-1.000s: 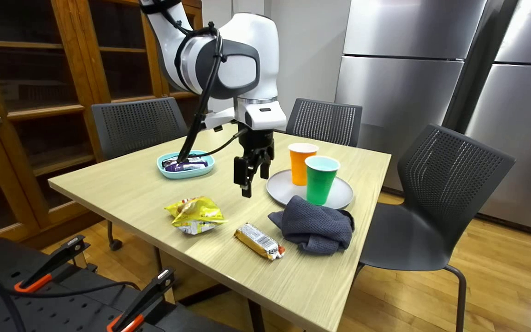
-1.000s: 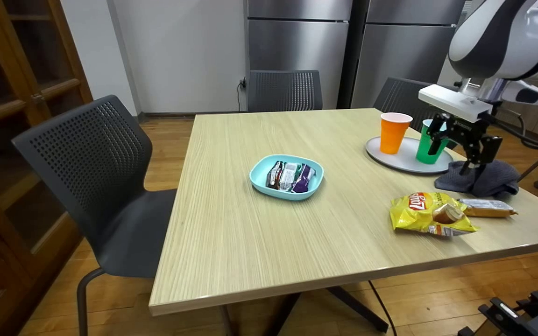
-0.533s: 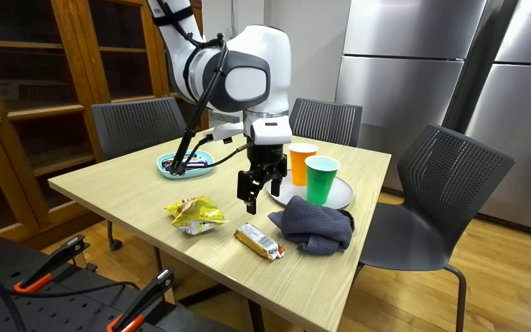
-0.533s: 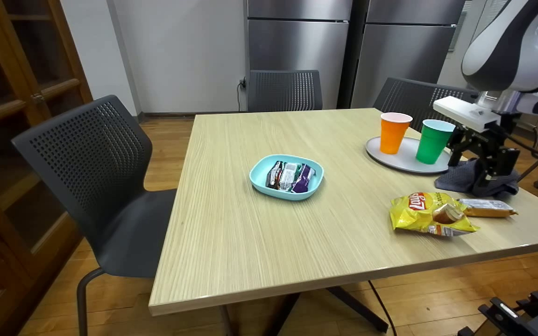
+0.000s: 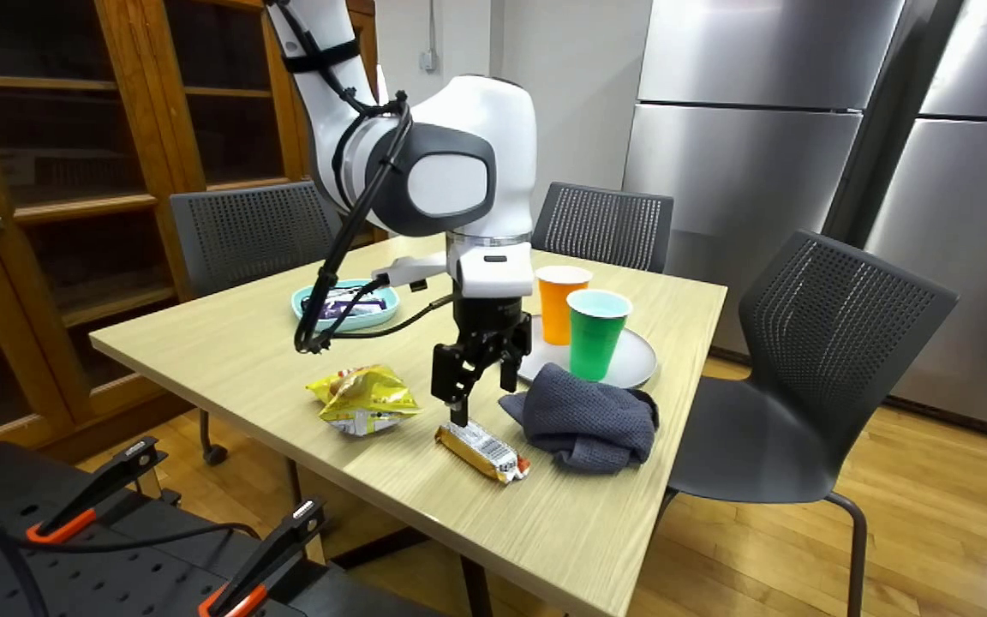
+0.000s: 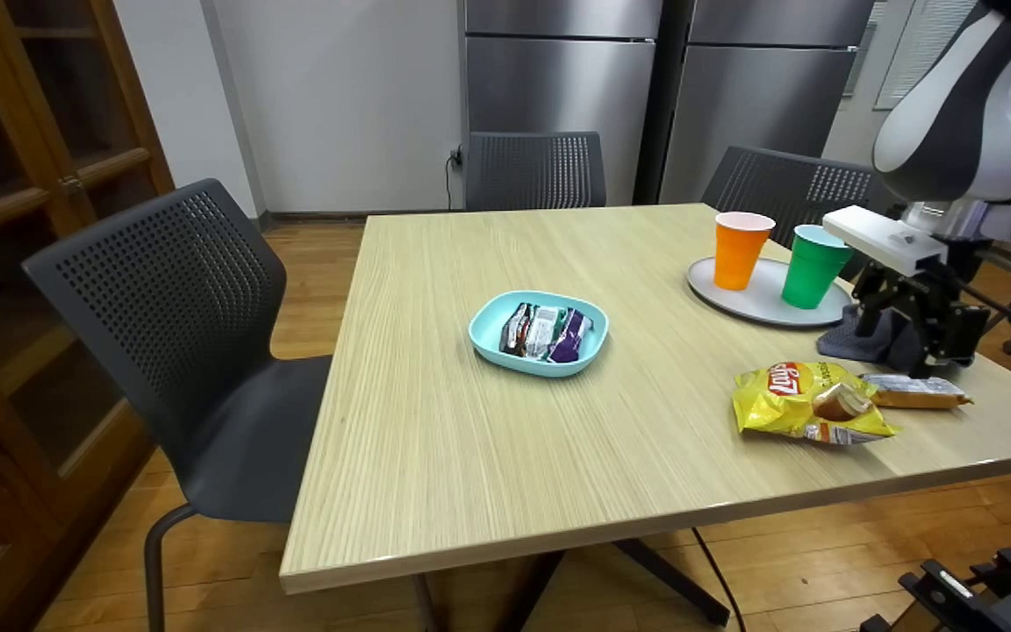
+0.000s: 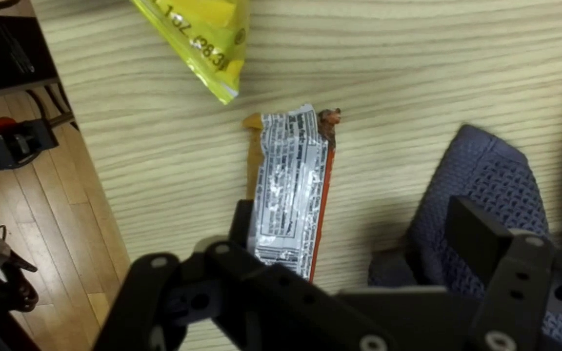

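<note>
A: What does the tool (image 7: pixel 359 229) have hold of?

B: Nothing. Its jaws stand spread wide, low over the worktop (image 7: pixel 173 146). A snack bar (image 7: pixel 291 190) lies label-up at the centre of the wrist view, its lower end hidden by the tool; whether a fingertip touches the wrapper, I cannot tell.

A: Reaching for that bar looks like the step in hand. How is it done well?

B: The jaws span the bar's narrow side, a sound line. But the bar shows close to the jaw at frame left, while the other appears over a dark folded cloth (image 7: pixel 500 170). A small shift toward frame left would, by my eye, centre the bar and spare the cloth. Straight down after that, with a light squeeze: the crinkled wrapper could slip.

A: And the edges?

B: The worktop's border slants down the left of that frame, near the bar. At top, the corner of a yellow chip bag (image 7: pixel 208 34) points in just beside the bar's end. In an exterior view, a grey plate (image 6: pixel 749 305) bearing an orange cup (image 6: pixel 741 254) and a green cup (image 6: pixel 813 272) stands at right, next to the cloth. The roomiest stretch of wood fills that frame's centre, around a blue dish (image 6: pixel 549 370) of wrapped snacks (image 6: pixel 545 333).
</note>
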`<state>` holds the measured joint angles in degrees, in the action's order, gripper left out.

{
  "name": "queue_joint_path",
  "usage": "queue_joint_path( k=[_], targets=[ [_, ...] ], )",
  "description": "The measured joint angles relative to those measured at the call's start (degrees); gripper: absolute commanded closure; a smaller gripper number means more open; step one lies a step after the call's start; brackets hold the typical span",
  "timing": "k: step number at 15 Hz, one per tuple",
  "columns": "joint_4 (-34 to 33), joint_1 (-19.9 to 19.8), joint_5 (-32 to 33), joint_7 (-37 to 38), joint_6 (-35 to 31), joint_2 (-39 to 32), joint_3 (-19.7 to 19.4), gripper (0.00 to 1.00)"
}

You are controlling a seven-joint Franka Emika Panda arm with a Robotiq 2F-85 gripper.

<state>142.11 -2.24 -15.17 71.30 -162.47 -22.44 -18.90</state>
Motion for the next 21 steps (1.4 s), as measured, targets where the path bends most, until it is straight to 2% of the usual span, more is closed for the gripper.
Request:
queue_joint_path(
  k=[8, 9, 11, 16, 17, 21],
  targets=[
    [0.72, -0.18, -1.8, 0.0, -3.14, -3.74, 1.15, 0.0],
    [0.74, -0.18, -1.83, 0.0, -3.38, -4.08, 1.25, 0.25],
    [0.74, -0.18, -1.85, 0.0, -3.88, -4.61, 1.38, 0.34],
    [0.73, -0.18, -1.85, 0.0, -5.52, -5.02, 1.55, 0.75],
    [0.73, -0.18, -1.85, 0.0, -6.09, -5.02, 1.59, 0.81],
    [0.97, 0.1, -1.81, -0.08, -7.22, -4.92, 1.54, 0.83]
  ],
)
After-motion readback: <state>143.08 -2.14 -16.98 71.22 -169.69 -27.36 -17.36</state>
